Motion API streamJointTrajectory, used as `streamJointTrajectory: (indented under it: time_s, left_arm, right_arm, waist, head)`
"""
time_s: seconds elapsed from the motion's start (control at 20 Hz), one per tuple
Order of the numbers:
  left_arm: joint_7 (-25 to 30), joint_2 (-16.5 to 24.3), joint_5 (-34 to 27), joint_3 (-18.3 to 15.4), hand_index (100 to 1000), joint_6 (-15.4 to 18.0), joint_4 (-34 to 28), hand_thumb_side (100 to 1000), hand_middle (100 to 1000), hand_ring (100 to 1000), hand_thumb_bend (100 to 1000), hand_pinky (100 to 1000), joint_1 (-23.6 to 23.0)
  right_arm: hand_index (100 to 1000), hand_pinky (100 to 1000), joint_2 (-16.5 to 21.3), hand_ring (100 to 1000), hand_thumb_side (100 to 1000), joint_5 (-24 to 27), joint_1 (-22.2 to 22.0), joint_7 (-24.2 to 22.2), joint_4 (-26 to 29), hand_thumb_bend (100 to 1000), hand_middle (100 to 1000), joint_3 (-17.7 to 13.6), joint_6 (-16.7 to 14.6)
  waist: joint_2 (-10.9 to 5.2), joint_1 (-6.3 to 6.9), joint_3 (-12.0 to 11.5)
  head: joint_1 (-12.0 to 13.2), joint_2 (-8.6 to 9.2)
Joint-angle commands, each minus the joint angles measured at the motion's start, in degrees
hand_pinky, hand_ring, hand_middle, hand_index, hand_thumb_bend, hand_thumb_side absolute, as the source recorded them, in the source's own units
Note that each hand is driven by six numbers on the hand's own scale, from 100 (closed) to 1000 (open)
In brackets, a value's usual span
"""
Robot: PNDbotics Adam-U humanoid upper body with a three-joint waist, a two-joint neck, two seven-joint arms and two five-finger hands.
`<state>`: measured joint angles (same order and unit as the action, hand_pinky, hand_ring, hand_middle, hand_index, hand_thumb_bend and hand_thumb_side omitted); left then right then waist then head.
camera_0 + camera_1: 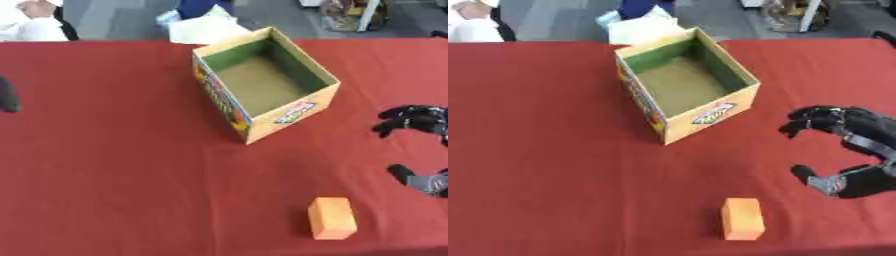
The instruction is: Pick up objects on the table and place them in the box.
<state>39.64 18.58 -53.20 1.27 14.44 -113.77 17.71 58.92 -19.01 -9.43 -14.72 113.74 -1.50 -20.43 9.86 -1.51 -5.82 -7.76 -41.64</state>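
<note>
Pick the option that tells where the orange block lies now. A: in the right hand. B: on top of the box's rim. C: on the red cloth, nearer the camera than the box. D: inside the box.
C: the orange block rests on the red cloth near the lower edge, apart from the box and the right hand.

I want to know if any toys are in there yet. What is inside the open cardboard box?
Nothing that shows: the open cardboard box has green inner walls and a bare brown floor. The near walls hide a strip of the floor. The orange rectangular block lies outside on the red tablecloth.
</note>
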Motion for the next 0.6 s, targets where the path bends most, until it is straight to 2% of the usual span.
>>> streamJointTrajectory:
  time_s: [0.05, 0.6]
  left_arm:
    - [-0.1, 0.7, -0.3, -0.1, 783, -0.3, -0.8, 628, 973, 918, 100, 586, 0.7]
    - [-0.1, 0.5, -0.3, 0.1, 782, -0.9, -0.8, 628, 975, 920, 100, 585, 0.7]
  right_arm:
    - [890, 829, 2.6, 916, 518, -0.8, 1.1, -1.1, 0.9, 245, 707, 0.4, 0.8]
    - [893, 835, 1.3, 918, 554, -2.0, 3.1, -4.5, 0.9, 233, 712, 4.1, 4.3]
  waist:
    - [-0.82, -0.11, -0.2]
    - [-0.95, -0.30, -0.7]
  head:
    - [-0.3, -0.11]
    - [-0.8, -0.04]
